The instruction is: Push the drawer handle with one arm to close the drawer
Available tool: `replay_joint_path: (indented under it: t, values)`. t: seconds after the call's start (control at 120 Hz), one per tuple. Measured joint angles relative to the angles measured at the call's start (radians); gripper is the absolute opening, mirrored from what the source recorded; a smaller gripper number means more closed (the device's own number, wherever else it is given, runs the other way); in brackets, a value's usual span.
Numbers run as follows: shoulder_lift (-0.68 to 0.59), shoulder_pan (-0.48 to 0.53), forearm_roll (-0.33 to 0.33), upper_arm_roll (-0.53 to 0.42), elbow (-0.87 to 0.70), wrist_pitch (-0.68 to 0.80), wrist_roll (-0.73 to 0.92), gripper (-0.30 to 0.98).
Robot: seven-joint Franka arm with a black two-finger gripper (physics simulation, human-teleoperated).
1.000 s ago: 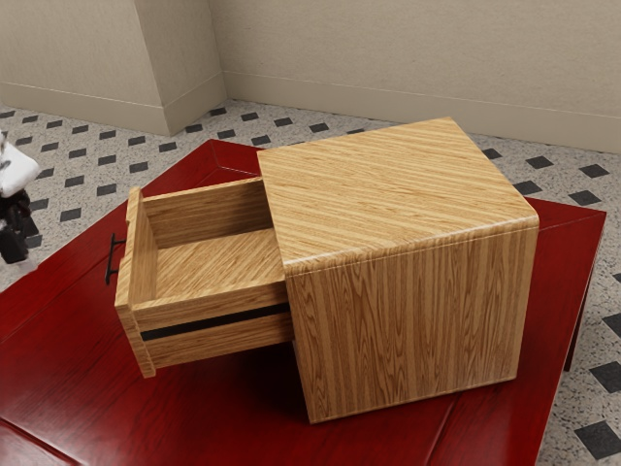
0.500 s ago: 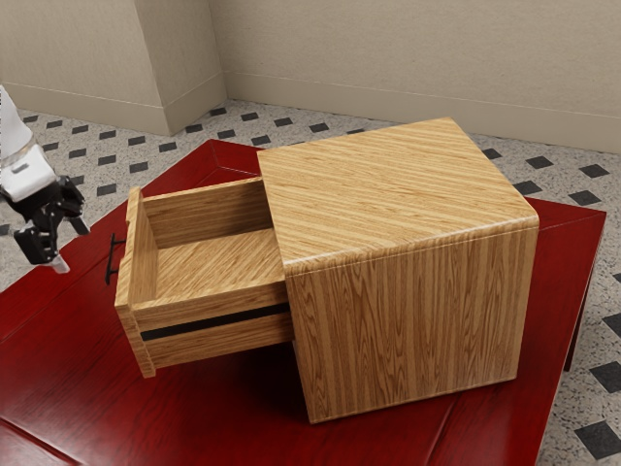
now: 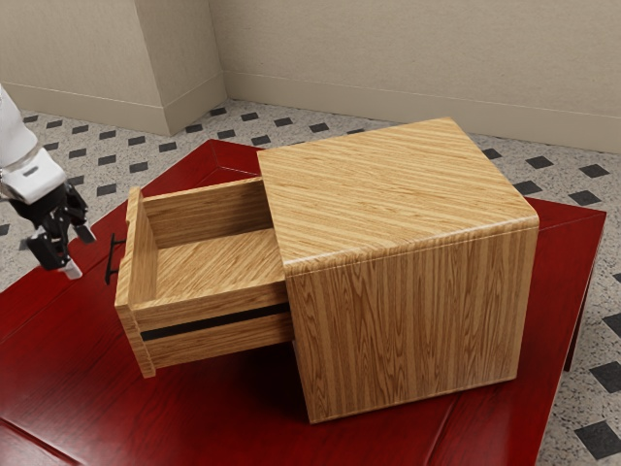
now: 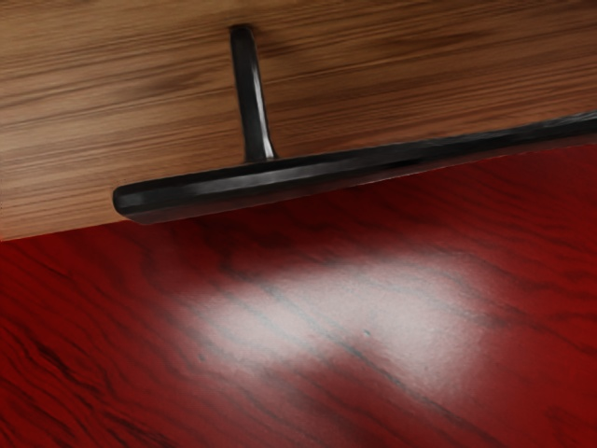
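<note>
In the exterior view my gripper is open, its two fingertips apart and angled down, with a small gap between them and the black drawer handle. That handle is fixed to the outer face of the wooden drawer, which stands well out from the cabinet. Nothing shows inside the drawer. From the wrist camera, the handle bar and one of its posts are seen close up against the wooden drawer front.
The red table carries the cabinet and spreads beneath the drawer; its glossy surface reflects light in the wrist view. Behind the table are a tiled floor and a beige wall.
My gripper has come in from the exterior view's left edge and moved rightward and slightly down, nearer the handle. The drawer and cabinet have not moved.
</note>
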Motion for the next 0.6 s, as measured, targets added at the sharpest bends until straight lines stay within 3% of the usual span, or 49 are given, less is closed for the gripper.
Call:
replay_joint_path:
  t: [0.167,0.267,0.408,0.6]
  values:
    - [0.012,-0.016,-0.005,-0.002,0.001,0.023,-0.045,0.26]
    - [-0.012,-0.014,-0.011,-0.018,-0.017,0.029,-0.068,0.10]
    - [-0.076,0.055,-0.033,-0.094,-0.092,0.031,-0.094,-0.01]
    - [-0.125,0.101,-0.055,-0.166,-0.108,0.023,-0.122,-0.07]
